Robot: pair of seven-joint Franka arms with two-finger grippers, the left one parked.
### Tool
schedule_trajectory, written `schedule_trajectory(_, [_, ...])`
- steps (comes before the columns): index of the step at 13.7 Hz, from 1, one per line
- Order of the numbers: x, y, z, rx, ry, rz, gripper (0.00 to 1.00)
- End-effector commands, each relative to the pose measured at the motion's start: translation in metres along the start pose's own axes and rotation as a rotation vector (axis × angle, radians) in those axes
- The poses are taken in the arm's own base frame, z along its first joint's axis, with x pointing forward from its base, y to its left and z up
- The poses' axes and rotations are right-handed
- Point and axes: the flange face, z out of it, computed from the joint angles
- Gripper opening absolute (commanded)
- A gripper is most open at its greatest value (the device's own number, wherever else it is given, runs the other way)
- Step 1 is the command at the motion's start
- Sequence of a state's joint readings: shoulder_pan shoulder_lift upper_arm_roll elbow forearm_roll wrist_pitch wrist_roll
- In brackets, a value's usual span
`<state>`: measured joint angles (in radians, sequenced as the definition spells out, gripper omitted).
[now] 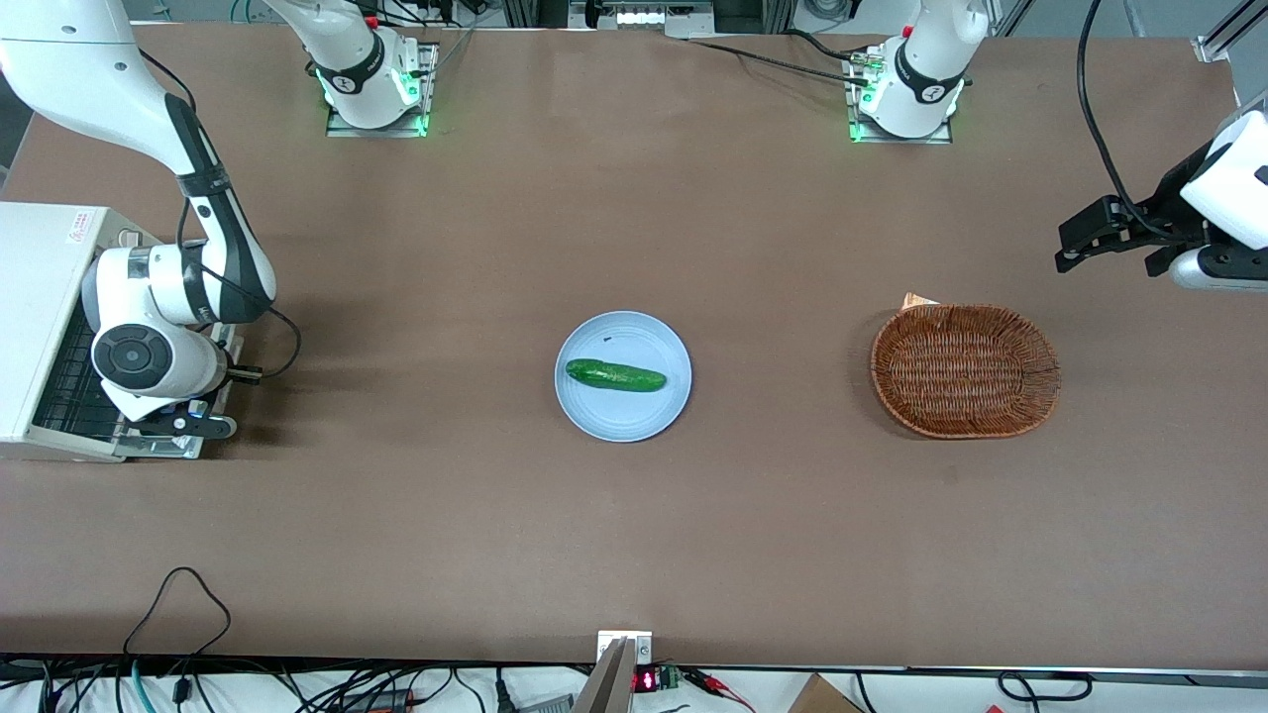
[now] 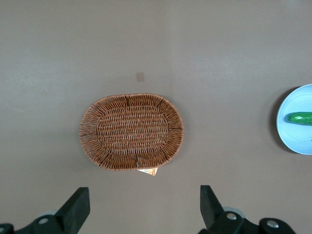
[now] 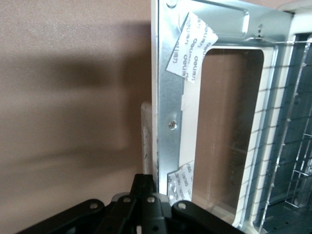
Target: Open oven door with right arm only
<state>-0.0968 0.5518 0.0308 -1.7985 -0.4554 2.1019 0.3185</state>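
one oven (image 1: 45, 297), one plate (image 1: 622, 416), one cucumber (image 1: 615, 375), one basket (image 1: 965, 370)

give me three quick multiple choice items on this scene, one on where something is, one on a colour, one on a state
1. Where does the cucumber lie?
A. in the wicker basket
B. on the blue plate
C. inside the oven

2. What colour is the plate?
A. red
B. black
C. light blue

3. How does the oven door stand?
A. swung down open
B. shut upright
C. taken off and lying in the basket

Answers:
1 B, the cucumber rests on the plate in mid-table, while the wicker basket holds nothing.
2 C, it shows pale blue in the front view.
3 A, the door is partly lowered with the oven rack exposed, and the right arm's end effector is at the door's outer edge.
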Motion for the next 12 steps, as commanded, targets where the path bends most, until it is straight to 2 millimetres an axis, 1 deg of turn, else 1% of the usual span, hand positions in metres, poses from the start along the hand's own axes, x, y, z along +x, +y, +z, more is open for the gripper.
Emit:
schedule_trajectory(1, [-0.001, 0.028, 0.025, -0.049, -0.034, 0.019, 0.0])
schedule_trajectory(7, [-0.001, 0.021, 0.037, -0.038, -0.033, 0.008, 0.0])
schedule_trajectory(10, [-0.005, 0.015, 0.044, -0.008, -0.035, 0.014, 0.0])
schedule_trajectory(12, [-0.005, 0.015, 0.045, -0.008, -0.036, 0.014, 0.0])
